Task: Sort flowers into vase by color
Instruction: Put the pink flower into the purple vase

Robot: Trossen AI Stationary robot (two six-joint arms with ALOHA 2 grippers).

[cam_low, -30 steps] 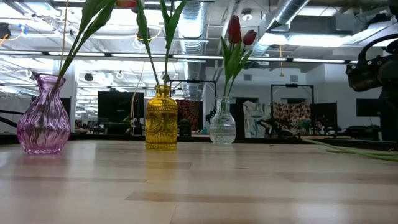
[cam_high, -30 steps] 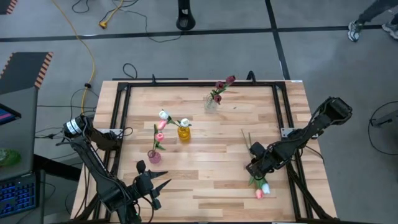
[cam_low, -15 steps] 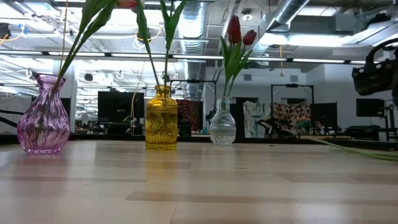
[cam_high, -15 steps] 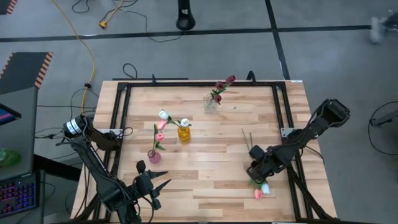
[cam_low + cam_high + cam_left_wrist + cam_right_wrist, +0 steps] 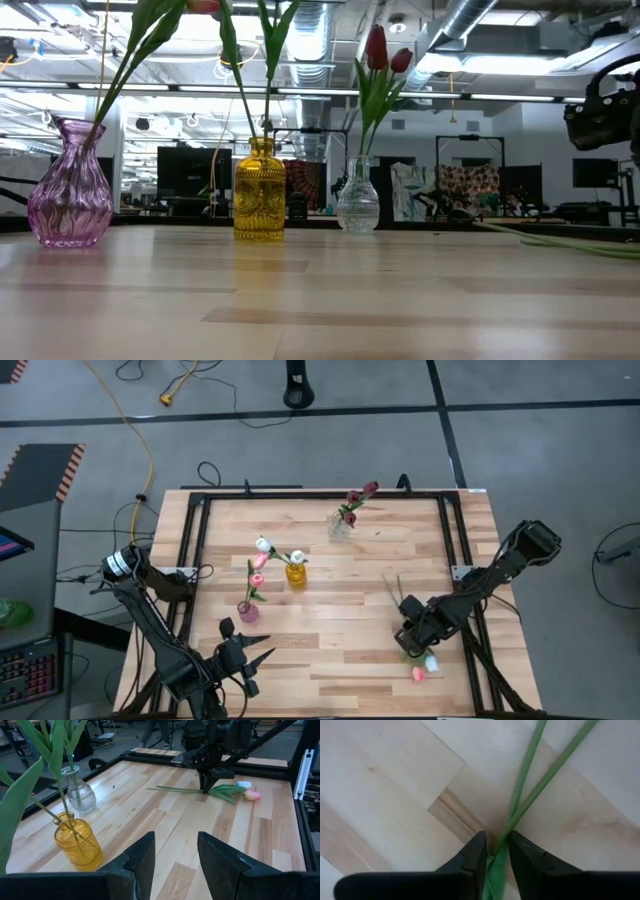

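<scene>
Presently the right gripper (image 5: 494, 851) stands low at the table's near right, jaws narrowed around two crossing green stems (image 5: 532, 767) of the flowers (image 5: 422, 666) lying flat there, one head pink, one white. Left gripper (image 5: 175, 852) hovers at the near left, jaws parted, empty. Other tulips stand in purple (image 5: 70, 183), yellow (image 5: 259, 190) and clear vases (image 5: 357, 197). No legible writing.

right fingers (image 5: 492, 851) low, nearly together

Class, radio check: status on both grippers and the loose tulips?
Right gripper closing around two green tulip stems lying on the wooden table. Left gripper open, idle. Nothing in the way.
</scene>
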